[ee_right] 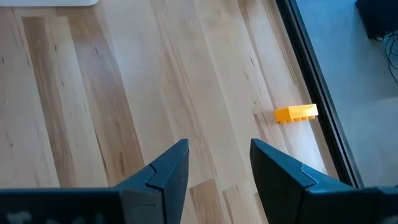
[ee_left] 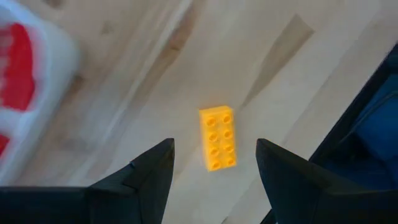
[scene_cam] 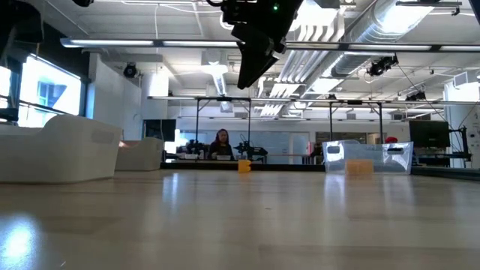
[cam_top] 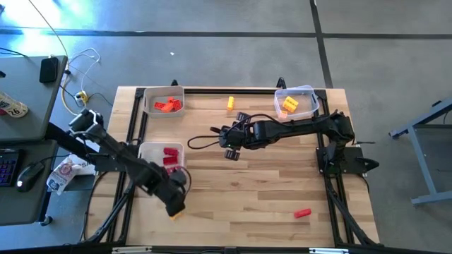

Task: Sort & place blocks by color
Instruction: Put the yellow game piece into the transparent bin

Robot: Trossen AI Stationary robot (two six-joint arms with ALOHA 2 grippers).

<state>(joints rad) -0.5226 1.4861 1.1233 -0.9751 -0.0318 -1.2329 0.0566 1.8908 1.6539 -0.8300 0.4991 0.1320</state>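
- The left arm reaches from the table's left edge diagonally toward the near-left part of the wooden table [cam_top: 261,190], its wrist bent downward so the left gripper [ee_left: 214,163] points at the boards.
- Its jaws stand wide apart and hold nothing; a yellow brick [ee_left: 218,137] lies flat, studs up, on the wood in the gap between the fingers.
- Just beside that spot is a white tray [cam_top: 151,149] holding red bricks [cam_top: 170,156].
- The right arm stretches from the right side across to the table's middle, held up off the surface; the right gripper [ee_right: 219,167] has its jaws parted and empty.
- An orange-yellow brick [ee_right: 296,113] lies near the table's far edge, ahead of the right gripper.
- A far-left tray [cam_top: 150,98] holds orange-red bricks [cam_top: 168,106]; the clear tub [cam_top: 308,92] at far right holds yellow bricks [cam_top: 290,104].
- One red brick [cam_top: 302,212] lies alone near the front right.
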